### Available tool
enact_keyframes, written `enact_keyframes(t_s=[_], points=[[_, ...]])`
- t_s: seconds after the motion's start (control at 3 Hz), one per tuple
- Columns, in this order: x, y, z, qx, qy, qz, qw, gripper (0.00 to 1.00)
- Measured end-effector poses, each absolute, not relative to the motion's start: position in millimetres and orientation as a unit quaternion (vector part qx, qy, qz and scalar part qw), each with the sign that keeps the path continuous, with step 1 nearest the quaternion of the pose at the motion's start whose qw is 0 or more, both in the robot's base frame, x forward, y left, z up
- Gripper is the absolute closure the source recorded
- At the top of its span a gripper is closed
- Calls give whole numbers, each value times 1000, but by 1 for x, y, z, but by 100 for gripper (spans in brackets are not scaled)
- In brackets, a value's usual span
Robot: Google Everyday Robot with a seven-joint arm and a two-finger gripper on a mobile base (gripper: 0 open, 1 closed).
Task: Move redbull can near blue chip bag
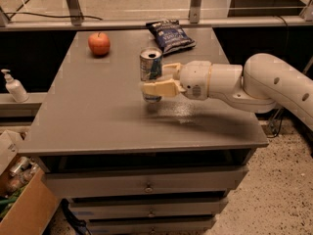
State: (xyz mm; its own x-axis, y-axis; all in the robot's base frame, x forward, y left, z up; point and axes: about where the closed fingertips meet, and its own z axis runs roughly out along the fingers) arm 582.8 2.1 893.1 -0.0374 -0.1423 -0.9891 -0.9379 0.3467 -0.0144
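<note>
The gripper [155,78] grasps the can [150,60], upright, at mid-table [93,116]. The bag [169,34] lies near, just beyond it.

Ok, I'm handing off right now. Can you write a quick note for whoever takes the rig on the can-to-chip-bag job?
End effector: shut on the can, over the middle of the table, arm reaching in from the right.
Can: upright in the grip, short of the chip bag, which lies flat at the table's far edge.
Apple: far left corner, off the likely path.
Done: can grasped.
Left: carry it to the bag, set it down upright beside it, release.
</note>
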Motion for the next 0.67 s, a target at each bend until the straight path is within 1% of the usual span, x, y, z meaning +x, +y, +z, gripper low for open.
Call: enact_keyframes(t_s=[0.33, 0.67], points=[[583, 2, 893, -437, 619, 369, 539, 100], [608, -1, 908, -446, 605, 349, 559, 100]])
